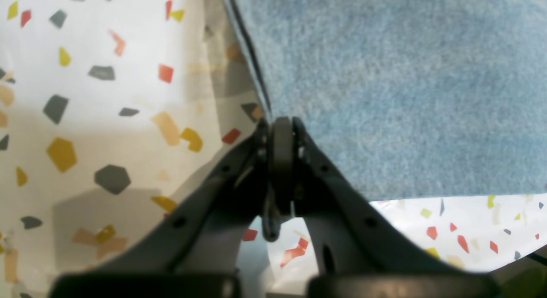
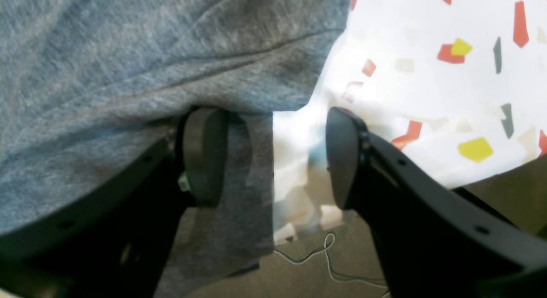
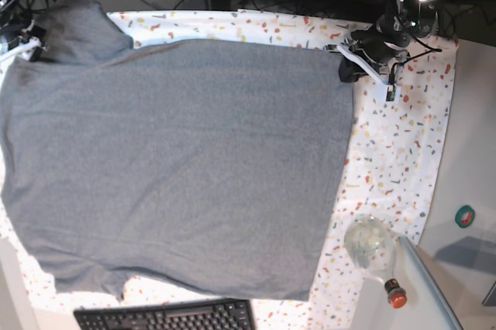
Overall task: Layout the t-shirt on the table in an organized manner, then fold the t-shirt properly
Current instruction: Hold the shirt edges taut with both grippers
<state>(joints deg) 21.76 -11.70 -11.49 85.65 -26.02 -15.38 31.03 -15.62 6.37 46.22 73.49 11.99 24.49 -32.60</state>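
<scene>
My left gripper (image 1: 282,137) was pinched shut on the hem corner of the t-shirt (image 1: 397,84), and the cloth ran away ahead of it and to its right. My right gripper (image 2: 273,157) stood wide, one finger (image 2: 203,154) on the sleeve, the other over bare table (image 2: 427,28), holding nothing. The t-shirt (image 3: 170,167) lay spread between the two grippers, its long axis running from one to the other. I judged the right one must close first.
</scene>
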